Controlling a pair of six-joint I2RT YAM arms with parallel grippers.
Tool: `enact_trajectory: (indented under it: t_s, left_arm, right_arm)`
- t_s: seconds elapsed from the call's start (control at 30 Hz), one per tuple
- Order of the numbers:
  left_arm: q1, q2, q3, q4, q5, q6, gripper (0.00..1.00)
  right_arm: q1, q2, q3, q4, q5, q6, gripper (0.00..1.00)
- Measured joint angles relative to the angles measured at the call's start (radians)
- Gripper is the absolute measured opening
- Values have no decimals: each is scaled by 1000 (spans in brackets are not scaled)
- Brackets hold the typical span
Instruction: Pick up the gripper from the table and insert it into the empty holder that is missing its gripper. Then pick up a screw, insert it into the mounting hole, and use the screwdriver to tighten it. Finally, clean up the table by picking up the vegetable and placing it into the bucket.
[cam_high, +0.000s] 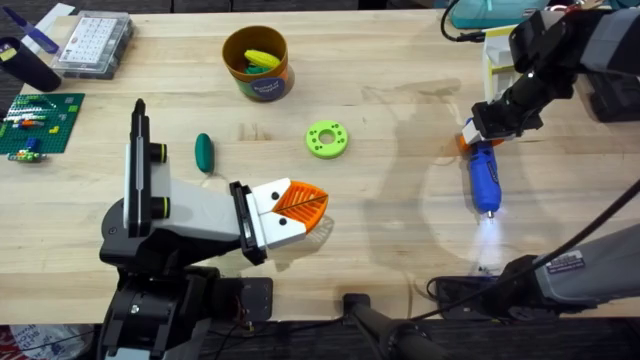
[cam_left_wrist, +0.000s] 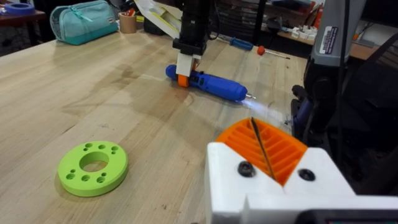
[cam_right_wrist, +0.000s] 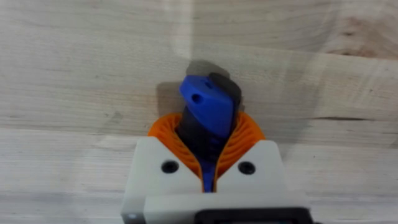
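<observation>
The blue screwdriver (cam_high: 485, 177) lies on the table at the right, its tip light glowing on the wood. My right gripper (cam_high: 479, 131) is shut on its blue and black rear end; the blue body (cam_right_wrist: 210, 107) sits between the orange pads (cam_right_wrist: 168, 134). From the left wrist, the screwdriver (cam_left_wrist: 214, 86) lies under the right gripper (cam_left_wrist: 185, 70). My left gripper (cam_high: 297, 204) hovers mid-table, shut with nothing in it (cam_left_wrist: 262, 148). The dark green vegetable (cam_high: 204, 152) lies left of it. Behind stands the yellow-orange bucket (cam_high: 256, 63). The loose gripper, holder and screw are out of view.
A lime-green ring with holes (cam_high: 327, 139) lies between the two arms, also seen close to the left gripper as the ring (cam_left_wrist: 93, 168). A clear parts case (cam_high: 95, 43) and a green baseplate (cam_high: 40, 122) sit at the far left. A teal pouch (cam_left_wrist: 84, 20) lies far off.
</observation>
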Motion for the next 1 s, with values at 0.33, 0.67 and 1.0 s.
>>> enact_trajectory:
  t_s: [0.33,0.67,1.0]
  left_arm:
    - [0,0,0,-1,1,0,15]
    - [0,0,0,-2,3,0,15]
    - [0,0,0,-2,4,0,15]
  right_arm:
    - [0,-1,0,-1,1,0,48]
    - [0,-17,0,-6,1,0,48]
    - [0,-218,-1,-10,-42,-11,48]
